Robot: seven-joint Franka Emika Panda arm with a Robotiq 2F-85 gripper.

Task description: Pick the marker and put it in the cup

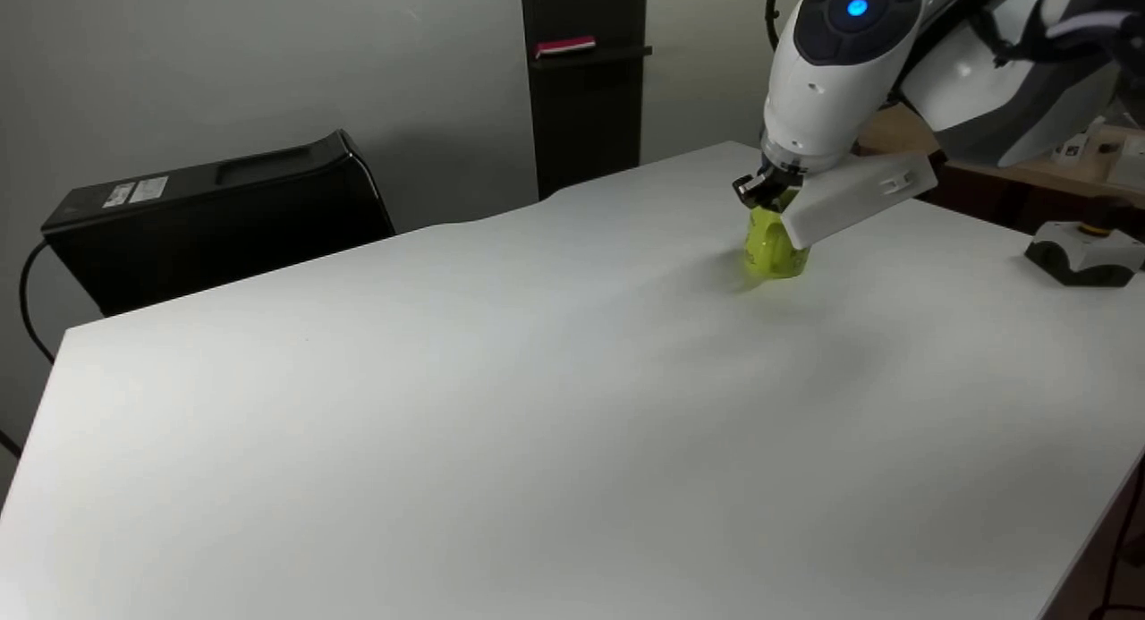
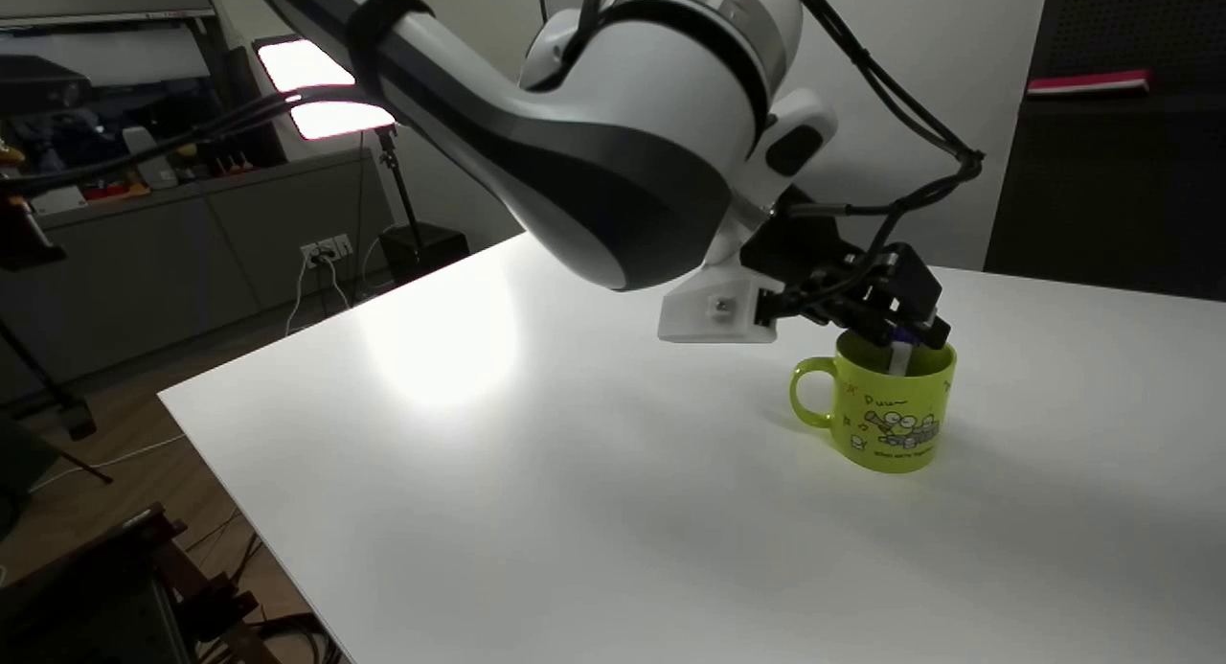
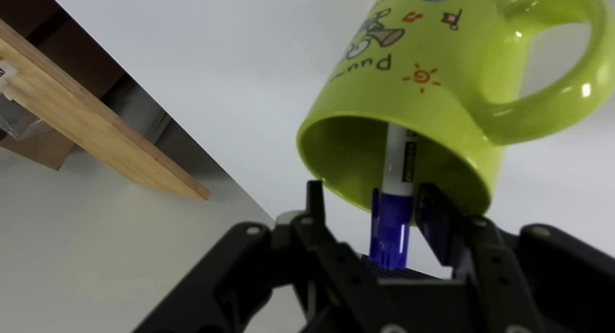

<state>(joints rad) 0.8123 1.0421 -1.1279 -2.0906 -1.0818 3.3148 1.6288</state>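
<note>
On the white table (image 2: 575,511), a marker (image 3: 396,193) (blue end up) is contained in a green cup (image 2: 891,420). The gripper (image 3: 372,205) is spread apart.

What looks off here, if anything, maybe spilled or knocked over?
Nothing stands out: the green mug is upright on the table, no spill shows, and the marker reaches inside, with the open pincer around its cap.

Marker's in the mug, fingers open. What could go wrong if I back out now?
Dragging: one of the fingers sits close beside the blue cap of the marker, perhaps touching, so a crooked retreat might pull the marker out.
Knocking: in the wrist view that same finger overlaps the mouth of the mug, so moving sideways might bump or tip it.
</note>
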